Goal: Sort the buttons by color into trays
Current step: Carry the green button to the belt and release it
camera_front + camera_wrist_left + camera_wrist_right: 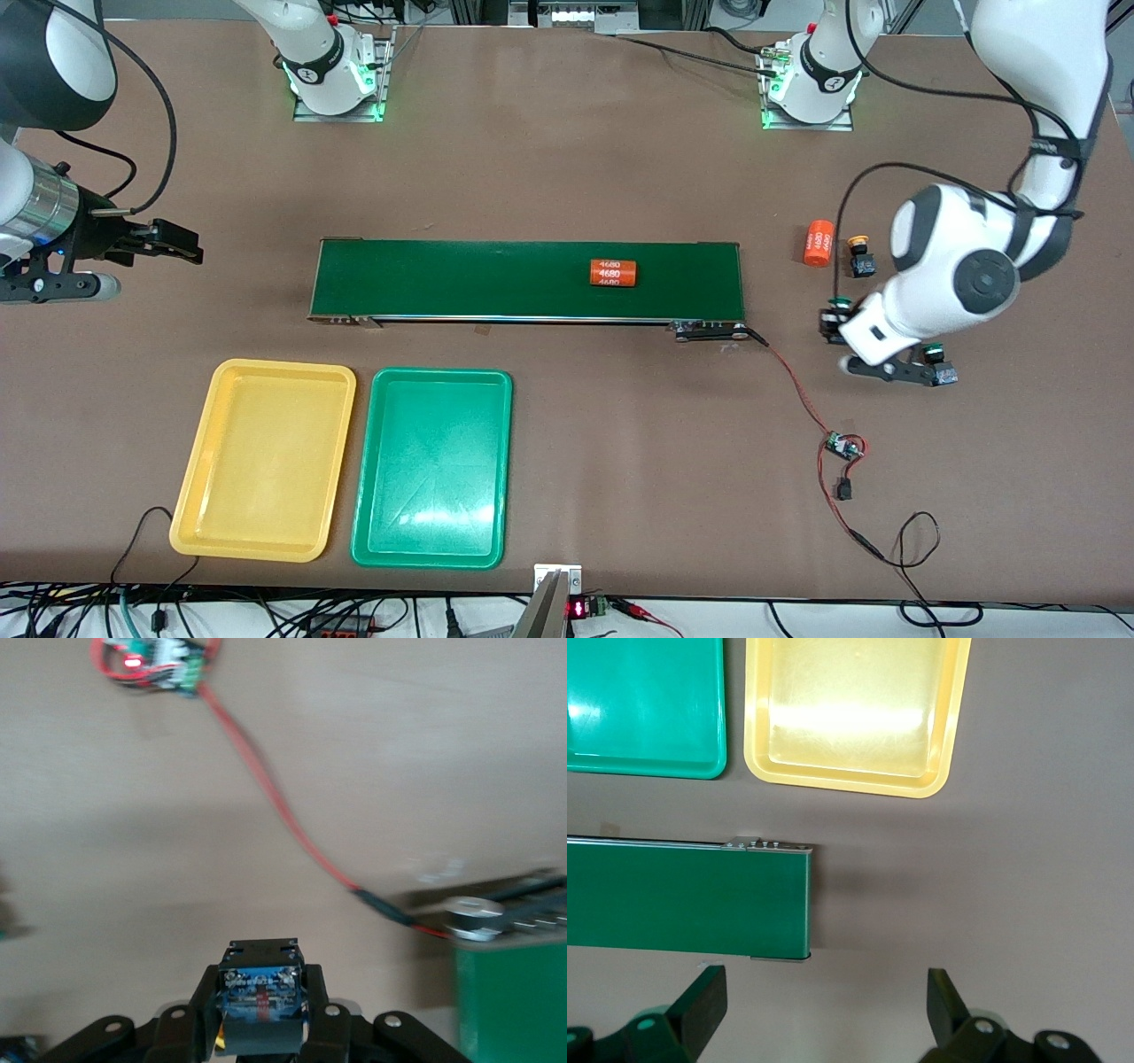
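2 trays lie low in the front view, toward the right arm's end of the counter (pixel 620 496): the yellow tray (pixel 283 365) and just beside it the green tray (pixel 443 375), both without any button inside. The left tool (pixel 890 368) is at middle height of the frame at the left arm's end, low over the counter, and it is pinching 1 button (pixel 260 970) by its blue blocky body. The cap is green; a thin yellow edge under the body belongs to another button on the counter.

Near this tool, 1 yellow-capped button (pixel 858 252) stands beside an orange cylinder (pixel 819 243), and 1 green-capped button sits close to the wrist.

The right tool (pixel 824 992) hangs over bare counter at the right arm's end, fingers spread wide and holding nothing; this arm waits.

I judge that the coming move turns on 1 relation: the trays are well apart from the left tool and much nearer to the right arm. The green conveyor belt (pixel 496 279) lies between them with its long axis along that same direction, and its end (pixel 509 992) is near the held button.
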Available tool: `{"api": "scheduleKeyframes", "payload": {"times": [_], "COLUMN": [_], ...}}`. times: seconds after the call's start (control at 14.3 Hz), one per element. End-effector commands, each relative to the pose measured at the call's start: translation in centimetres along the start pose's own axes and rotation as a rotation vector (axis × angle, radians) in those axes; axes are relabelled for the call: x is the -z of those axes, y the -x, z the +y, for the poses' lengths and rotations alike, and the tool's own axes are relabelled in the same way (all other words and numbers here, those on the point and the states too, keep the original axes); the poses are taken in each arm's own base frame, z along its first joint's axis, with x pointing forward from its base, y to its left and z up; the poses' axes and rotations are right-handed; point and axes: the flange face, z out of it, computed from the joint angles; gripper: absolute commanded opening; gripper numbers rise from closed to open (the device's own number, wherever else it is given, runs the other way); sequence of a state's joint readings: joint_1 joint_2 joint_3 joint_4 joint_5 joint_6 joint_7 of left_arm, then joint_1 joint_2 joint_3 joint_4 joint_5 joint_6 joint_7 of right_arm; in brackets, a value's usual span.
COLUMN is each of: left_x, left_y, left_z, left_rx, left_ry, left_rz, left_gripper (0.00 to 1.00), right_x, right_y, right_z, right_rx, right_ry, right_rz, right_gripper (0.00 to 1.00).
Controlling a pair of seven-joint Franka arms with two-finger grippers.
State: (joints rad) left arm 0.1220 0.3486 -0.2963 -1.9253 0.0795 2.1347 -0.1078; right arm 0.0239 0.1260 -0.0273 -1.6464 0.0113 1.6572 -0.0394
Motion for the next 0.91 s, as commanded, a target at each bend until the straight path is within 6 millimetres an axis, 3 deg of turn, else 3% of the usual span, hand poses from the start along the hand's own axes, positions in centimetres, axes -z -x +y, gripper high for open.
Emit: {"api": "scheduleKeyframes", "payload": {"times": [0.0, 0.28, 0.42, 0.63, 0.84], "left_x": [1.2, 0.4, -0.2, -0.9, -2.5], "left_y": [3.2, 5.4, 6.1, 6.3, 5.7], "left_z": [5.4, 12.6, 15.1, 16.8, 16.9], "left_rx": [0.052, 0.042, -0.002, -0.032, -0.03], "left_ry": [-0.008, 0.009, 0.012, 0.02, 0.044], "left_rz": [0.002, 0.0, 0.002, 0.012, 0.019], "left_gripper": [0.0, 0.0, 0.0, 0.0, 0.01], "right_x": [0.3, 0.3, 0.3, 0.2, -0.3], "right_y": [-0.3, -0.3, -0.2, -0.1, 0.5], "right_z": [0.3, 0.3, 0.3, 0.2, 0.2], "right_rx": [-0.005, -0.003, -0.003, -0.002, -0.005], "right_ry": [-0.018, -0.014, -0.014, -0.014, -0.016], "right_rz": [0.004, 0.004, 0.001, -0.002, -0.017], "right_gripper": [1.0, 1.0, 1.0, 1.0, 1.0]}}
